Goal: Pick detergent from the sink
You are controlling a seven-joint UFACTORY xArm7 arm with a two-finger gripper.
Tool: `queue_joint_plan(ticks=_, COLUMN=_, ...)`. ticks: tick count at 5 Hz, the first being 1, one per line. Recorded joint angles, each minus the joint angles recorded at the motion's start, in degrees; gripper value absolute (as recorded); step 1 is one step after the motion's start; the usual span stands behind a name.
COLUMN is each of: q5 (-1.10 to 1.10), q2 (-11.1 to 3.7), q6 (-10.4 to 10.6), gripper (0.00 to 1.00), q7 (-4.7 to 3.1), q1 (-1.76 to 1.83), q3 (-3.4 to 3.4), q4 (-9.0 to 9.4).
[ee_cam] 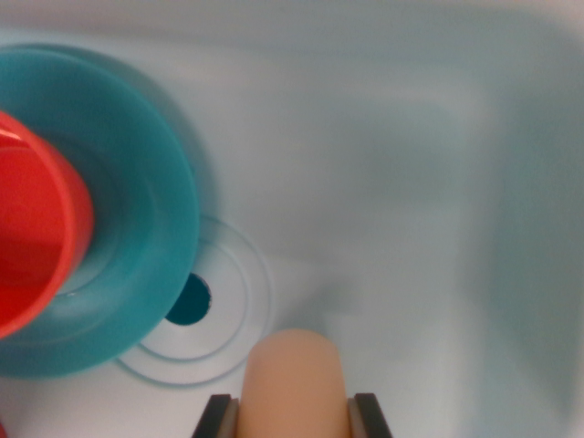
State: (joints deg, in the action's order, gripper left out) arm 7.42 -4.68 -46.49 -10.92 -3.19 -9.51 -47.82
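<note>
A peach-coloured, round-topped detergent bottle (294,379) fills the bottom centre of the wrist view. The two dark fingers (219,418) of my gripper (294,411) press against its left and right sides, so the gripper is shut on it. The bottle hangs over the pale floor of the sink (411,228), close to the drain (190,301). Its lower part is out of frame.
A teal bowl (137,228) lies in the sink on the wrist view's left, with a red cup (32,228) in it. The ringed drain recess sits just right of the bowl. The sink walls rise along the top and right edges.
</note>
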Motion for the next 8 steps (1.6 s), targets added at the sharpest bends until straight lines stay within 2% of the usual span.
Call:
queue_joint_plan(ticks=1, q5=-0.01, q2=0.17, q6=-1.03, gripper=1.00, q7=-0.08, q1=0.02, q3=0.02, q4=-0.86)
queue_joint_plan(ticks=2, q5=-0.01, q2=0.17, q6=-1.03, gripper=1.00, q7=-0.08, q1=0.02, q3=0.02, q4=-0.86)
queue_joint_plan(ticks=3, q5=-0.03, q2=0.39, q6=-2.37, gripper=1.00, q7=-0.19, q1=0.04, q3=0.04, q4=-1.99)
queue_joint_plan(ticks=4, q5=-0.03, q2=0.39, q6=-2.37, gripper=1.00, q7=-0.19, q1=0.04, q3=0.04, q4=-1.99)
queue_joint_plan(ticks=5, q5=-0.05, q2=0.65, q6=-3.93, gripper=1.00, q7=-0.32, q1=0.07, q3=0.06, q4=-3.29)
queue_joint_plan(ticks=6, q5=-0.05, q2=0.65, q6=-3.93, gripper=1.00, q7=-0.32, q1=0.07, q3=0.06, q4=-3.29)
queue_joint_plan(ticks=7, q5=-0.08, q2=0.93, q6=-5.64, gripper=1.00, q7=-0.46, q1=0.10, q3=0.09, q4=-4.73)
queue_joint_plan(ticks=8, q5=-0.08, q2=0.93, q6=-5.64, gripper=1.00, q7=-0.46, q1=0.10, q3=0.09, q4=-4.73)
